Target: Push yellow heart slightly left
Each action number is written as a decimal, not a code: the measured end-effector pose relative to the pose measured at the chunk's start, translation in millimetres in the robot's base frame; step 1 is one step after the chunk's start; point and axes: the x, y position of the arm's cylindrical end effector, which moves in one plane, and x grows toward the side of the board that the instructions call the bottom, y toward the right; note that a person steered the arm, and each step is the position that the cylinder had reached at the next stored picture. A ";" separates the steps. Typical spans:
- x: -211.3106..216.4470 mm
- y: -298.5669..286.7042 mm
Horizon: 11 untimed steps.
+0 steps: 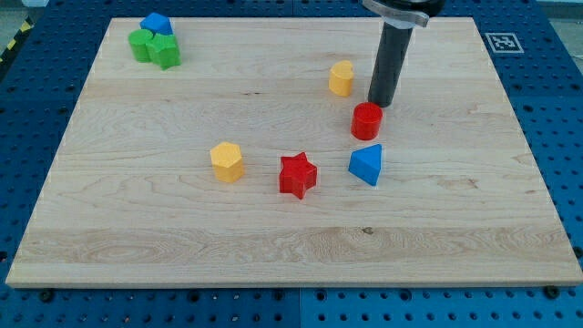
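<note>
The yellow heart (342, 78) stands on the wooden board at the upper middle right. My tip (380, 103) touches the board just to the right of the heart and a little lower, with a small gap between them. The red cylinder (367, 120) sits directly below my tip, almost touching it.
A blue triangular block (366, 164) and a red star (297, 175) lie below the cylinder. A yellow hexagon (227, 161) sits left of the star. Two green blocks (155, 47) and a blue block (156, 23) cluster at the top left corner. The board's edge (291, 278) runs along the bottom.
</note>
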 end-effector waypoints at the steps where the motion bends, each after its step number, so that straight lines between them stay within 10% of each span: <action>1: -30.4 -2.1; 11: -36.9 -111.8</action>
